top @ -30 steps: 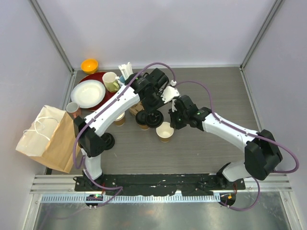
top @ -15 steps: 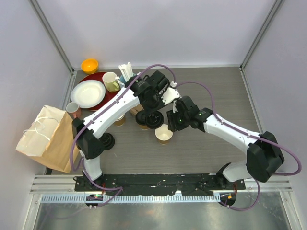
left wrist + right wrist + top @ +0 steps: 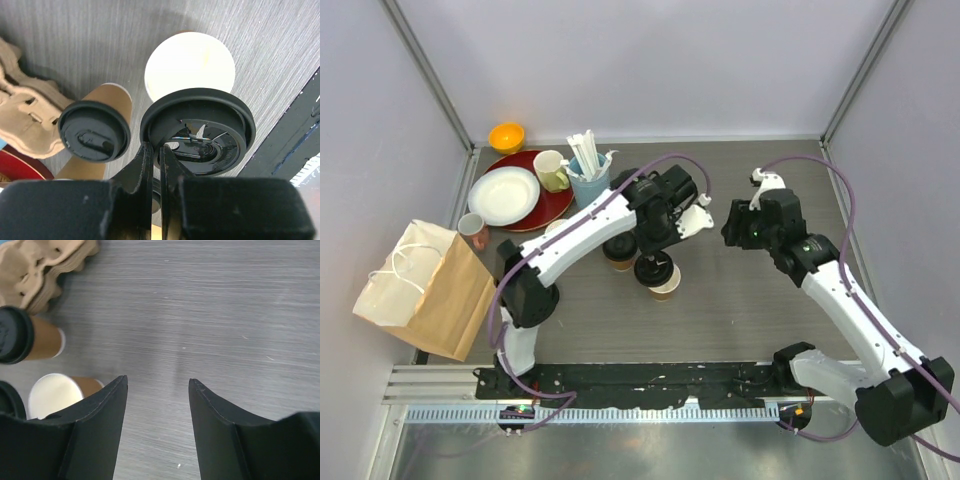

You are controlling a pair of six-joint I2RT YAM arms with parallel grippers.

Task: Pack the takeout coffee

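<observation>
A brown takeout coffee cup stands open, cream-white inside. My left gripper is shut on the rim of a black sip lid, which hangs just above that cup and partly covers it. In the top view the left gripper is over the lid. A second cup with its lid on stands just to the left. My right gripper is open and holds nothing, off to the right of both cups.
A pulp cup carrier lies behind the cups. A kraft paper bag sits at the left edge with a small cup beside it. Far left are a red plate, pale mug, blue cup of sticks and orange bowl.
My right gripper let go of the open cup, opened and drew back to the right. My left gripper carried the lid right and toward me until it was over that cup.
</observation>
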